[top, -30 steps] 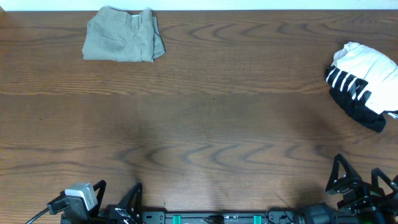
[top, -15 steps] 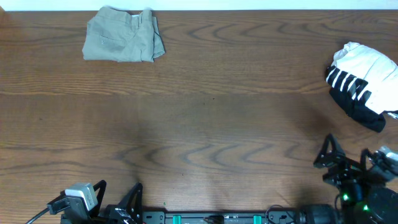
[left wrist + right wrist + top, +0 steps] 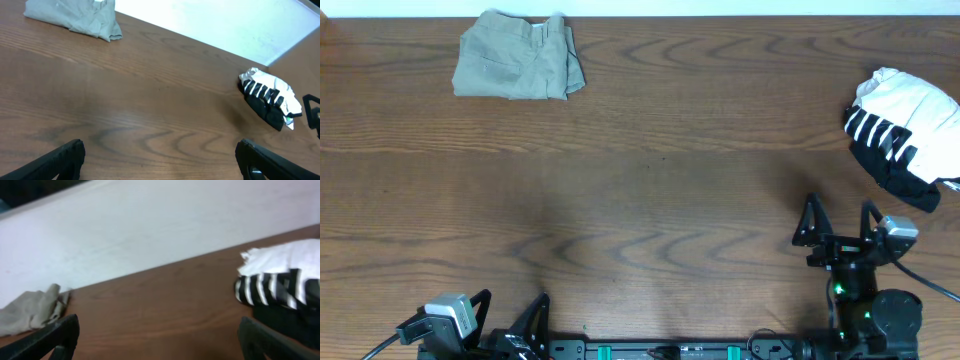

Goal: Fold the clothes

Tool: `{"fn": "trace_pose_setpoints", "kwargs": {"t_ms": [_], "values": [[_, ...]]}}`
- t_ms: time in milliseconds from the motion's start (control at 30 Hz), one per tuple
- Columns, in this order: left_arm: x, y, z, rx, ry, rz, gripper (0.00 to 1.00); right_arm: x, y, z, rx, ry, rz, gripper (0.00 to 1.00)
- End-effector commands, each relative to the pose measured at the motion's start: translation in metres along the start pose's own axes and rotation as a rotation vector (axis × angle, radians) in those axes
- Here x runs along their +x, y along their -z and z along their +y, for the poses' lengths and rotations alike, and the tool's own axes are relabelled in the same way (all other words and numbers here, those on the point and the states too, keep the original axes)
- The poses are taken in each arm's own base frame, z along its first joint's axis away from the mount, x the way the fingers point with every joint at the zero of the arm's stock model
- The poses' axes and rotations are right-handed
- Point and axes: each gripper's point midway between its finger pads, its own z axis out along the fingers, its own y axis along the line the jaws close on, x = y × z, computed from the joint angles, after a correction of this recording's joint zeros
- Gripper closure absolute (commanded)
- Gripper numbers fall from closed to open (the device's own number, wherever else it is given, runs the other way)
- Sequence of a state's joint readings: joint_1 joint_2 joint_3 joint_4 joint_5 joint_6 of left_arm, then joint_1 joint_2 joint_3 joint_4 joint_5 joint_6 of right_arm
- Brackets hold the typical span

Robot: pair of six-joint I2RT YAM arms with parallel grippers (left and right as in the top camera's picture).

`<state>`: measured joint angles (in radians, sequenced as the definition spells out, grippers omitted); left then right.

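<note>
The khaki trousers (image 3: 515, 68) lie bundled, seemingly folded, at the table's (image 3: 650, 190) far left corner; the left gripper (image 3: 508, 306) and right gripper (image 3: 839, 215) gape wide near its front edge, holding nothing; next, we judge, comes reaching for the striped garment (image 3: 898, 135) at its right edge.

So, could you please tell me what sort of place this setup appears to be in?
Probably a robotics lab bench set up for laundry folding: a wood-grain table, two robot arms mounted at its near edge, and khaki trousers and a striped garment lying at the far side.
</note>
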<state>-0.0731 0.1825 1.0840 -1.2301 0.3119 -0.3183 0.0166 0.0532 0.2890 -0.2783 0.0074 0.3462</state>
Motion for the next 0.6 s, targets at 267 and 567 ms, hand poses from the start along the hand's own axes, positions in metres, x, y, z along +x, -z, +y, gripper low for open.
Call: {"fn": "trace_pose_setpoints", "kwargs": {"t_ms": [267,567], "values": [[0.0004,0.0001,-0.0014,0.007,0.014,0.000,0.02,0.0001,-0.0107,0.0056,-0.099,0.029,-0.162,0.01],[0.0004,0.0001,-0.0014,0.007,0.013,0.000,0.02,0.0017,-0.0130,0.0093,-0.149,0.069,-0.237,0.01]]}}
